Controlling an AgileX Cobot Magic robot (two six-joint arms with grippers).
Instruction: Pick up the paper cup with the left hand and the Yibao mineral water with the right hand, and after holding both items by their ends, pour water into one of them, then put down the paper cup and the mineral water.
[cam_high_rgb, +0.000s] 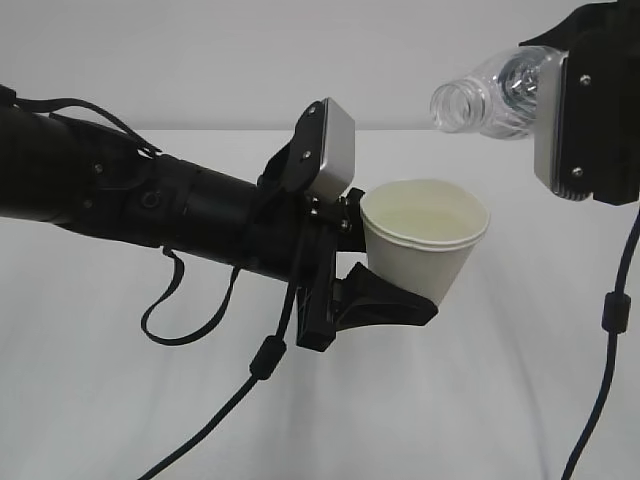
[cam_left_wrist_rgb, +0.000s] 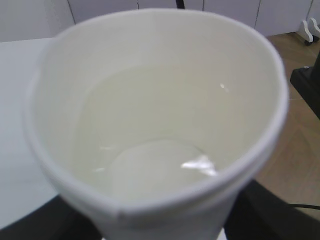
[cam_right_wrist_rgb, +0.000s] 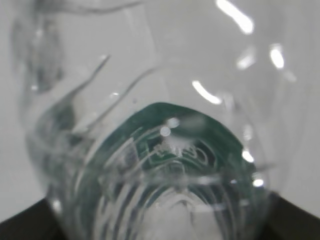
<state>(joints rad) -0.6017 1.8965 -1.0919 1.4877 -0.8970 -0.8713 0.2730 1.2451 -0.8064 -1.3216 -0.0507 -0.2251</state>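
Left tool clamps the paper cup by its lower body, cup upright in the air above the white surface, water inside (clear, shallow pool in the wrist view). Right tool pinches the Yibao mineral water by its base, bottle tipped sideways, mouth toward the cup, up-right of it, apart.

You're looking at matt cream paper on the paper cup, its wet inside glistening. Above its rim, the Yibao mineral water is showing glossy clear ribbed plastic. Beside the cup, the camera box is looking smooth grey.
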